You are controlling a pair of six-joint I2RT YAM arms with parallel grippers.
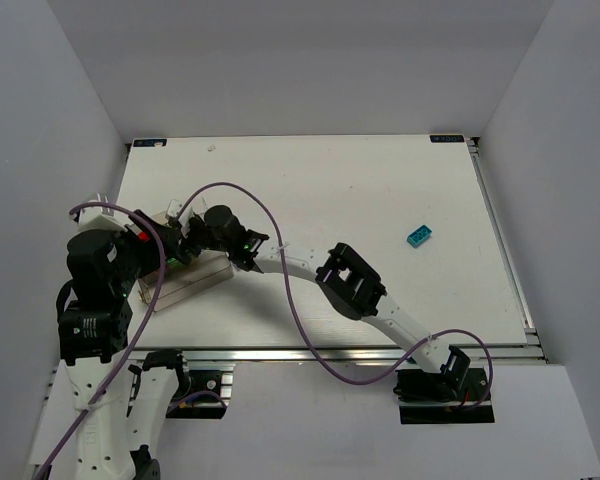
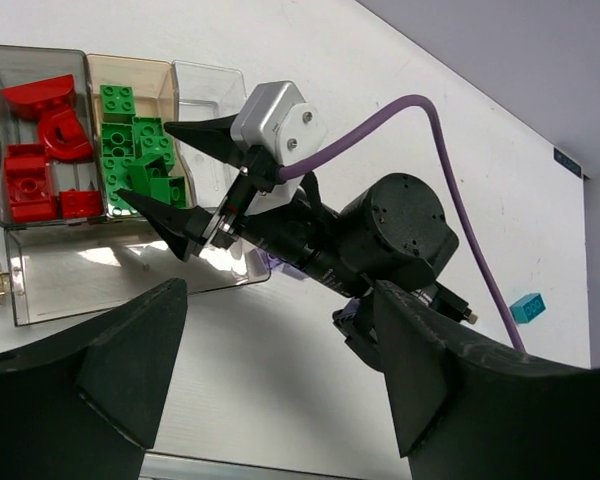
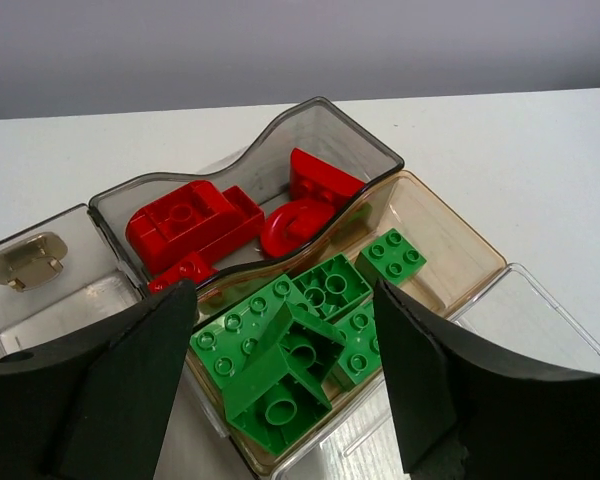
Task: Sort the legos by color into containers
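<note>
The clear container [image 3: 435, 205] holds red legos [image 3: 192, 222] in one compartment and green legos [image 3: 330, 290] in the tan-bottomed one beside it. My right gripper [image 3: 282, 300] hangs open just above the green pile, where one green brick [image 3: 280, 390] lies upside-down on top, free of both fingers. The left wrist view shows that same gripper [image 2: 155, 165] spread over the green legos [image 2: 140, 150], next to the red ones [image 2: 35, 165]. A single teal-blue lego [image 1: 417, 236] lies on the table to the right. My left gripper [image 2: 280, 380] is open and empty, in front of the container [image 2: 40, 290].
A third compartment [image 2: 208, 90] next to the green one looks empty. A metal latch [image 3: 25, 260] sits at the box's end. The purple cable [image 1: 280, 290] loops across the table's middle. White walls enclose the table [image 1: 330, 180] on three sides.
</note>
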